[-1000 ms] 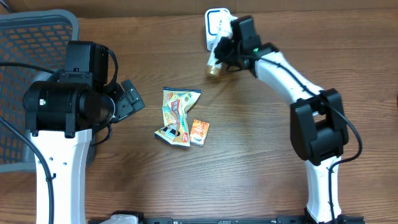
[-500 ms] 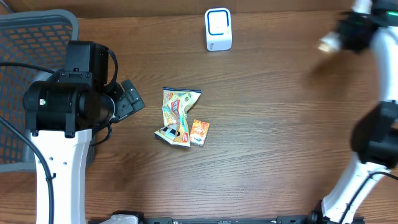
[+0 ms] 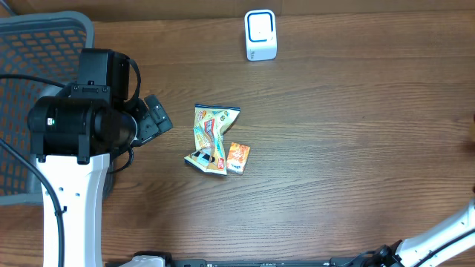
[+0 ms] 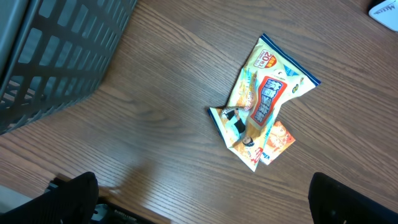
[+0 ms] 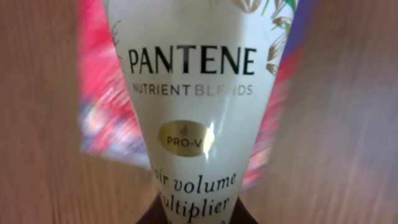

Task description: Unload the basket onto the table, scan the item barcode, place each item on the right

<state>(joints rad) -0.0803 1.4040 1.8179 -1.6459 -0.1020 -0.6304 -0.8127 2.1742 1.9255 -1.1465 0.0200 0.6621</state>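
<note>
Pantene tube [image 5: 193, 124] clamped in right pincer; left pincer [image 4: 200, 186] gapes empty above wooden table [image 4: 155, 112].

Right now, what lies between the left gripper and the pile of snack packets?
Only bare table. The overhead view shows nothing between the left gripper and the snack packets, and the left wrist view agrees.

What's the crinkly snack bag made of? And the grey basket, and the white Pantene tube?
Snack bag: looks like thin, shiny plastic film, since it is creased and folded.
Basket: grey and matte, probably moulded plastic, with a lattice of holes.
Pantene tube: likely smooth, glossy plastic, because light glints off its printed white surface.
</note>
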